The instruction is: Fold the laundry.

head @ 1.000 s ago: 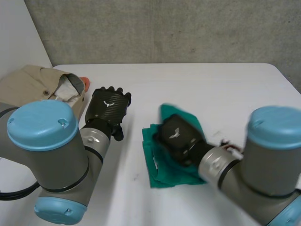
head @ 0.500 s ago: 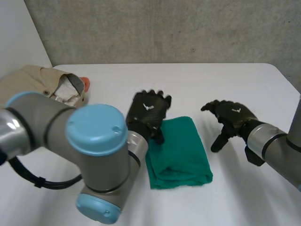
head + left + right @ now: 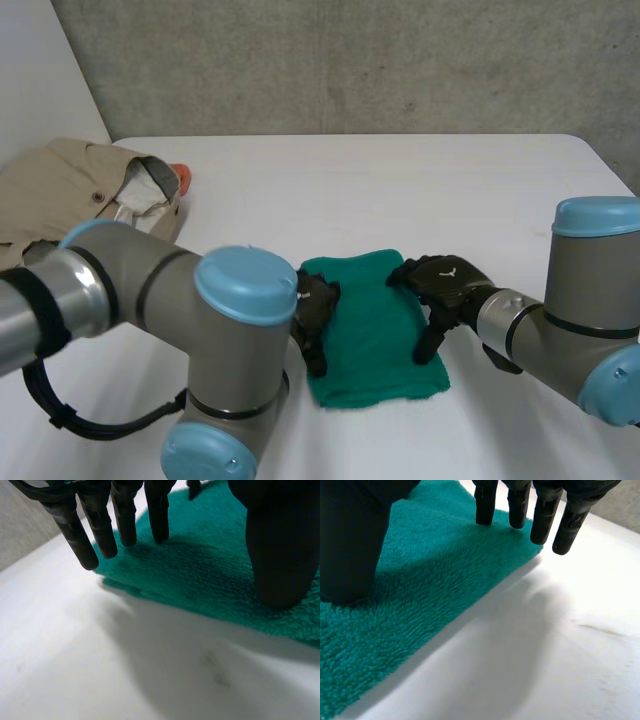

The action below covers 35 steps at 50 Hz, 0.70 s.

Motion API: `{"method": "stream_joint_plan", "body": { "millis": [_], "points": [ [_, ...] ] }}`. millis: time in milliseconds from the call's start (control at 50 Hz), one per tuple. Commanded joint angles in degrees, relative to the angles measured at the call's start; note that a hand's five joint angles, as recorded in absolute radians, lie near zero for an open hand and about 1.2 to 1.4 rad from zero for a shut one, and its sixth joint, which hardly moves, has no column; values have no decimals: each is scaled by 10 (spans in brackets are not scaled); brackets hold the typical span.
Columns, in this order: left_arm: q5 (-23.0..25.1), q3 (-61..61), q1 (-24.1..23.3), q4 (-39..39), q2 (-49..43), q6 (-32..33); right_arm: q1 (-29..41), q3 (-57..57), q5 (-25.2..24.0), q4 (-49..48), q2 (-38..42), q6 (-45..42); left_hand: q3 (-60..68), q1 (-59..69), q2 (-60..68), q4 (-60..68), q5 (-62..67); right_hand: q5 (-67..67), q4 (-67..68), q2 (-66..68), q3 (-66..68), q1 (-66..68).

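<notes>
Towel [image 3: 375, 325] folded; our left hand [image 3: 318, 305] and right hand [image 3: 445, 285], both released, rest on its sides; jacket [image 3: 70, 185] at table's [image 3: 450, 180] left edge not yet folded.

White table [image 3: 400, 190], grey wall [image 3: 350, 60], orange object [image 3: 184, 177].

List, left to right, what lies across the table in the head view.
beige garment → orange object at its edge → left hand on the towel's left edge → green towel → right hand on the towel's right edge
</notes>
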Motion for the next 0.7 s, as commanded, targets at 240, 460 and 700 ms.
{"method": "stream_joint_plan", "body": {
  "millis": [240,460,700],
  "points": [
    [238,-9,88,-1,168,-5,-74,161,16,-30,-128,138,-13,-10,-3,-1,5,-40,-35,-26,-24,-17],
    [271,-14,97,-9,183,-9,-70,226,-44,-55,-120,157,-10,-6,0,2,9,-40,-35,-26,-24,-17],
    [271,-20,94,-9,183,-9,-53,210,-47,-111,-95,204,-11,-8,-1,0,7,24,30,38,41,48]
  ]
}}
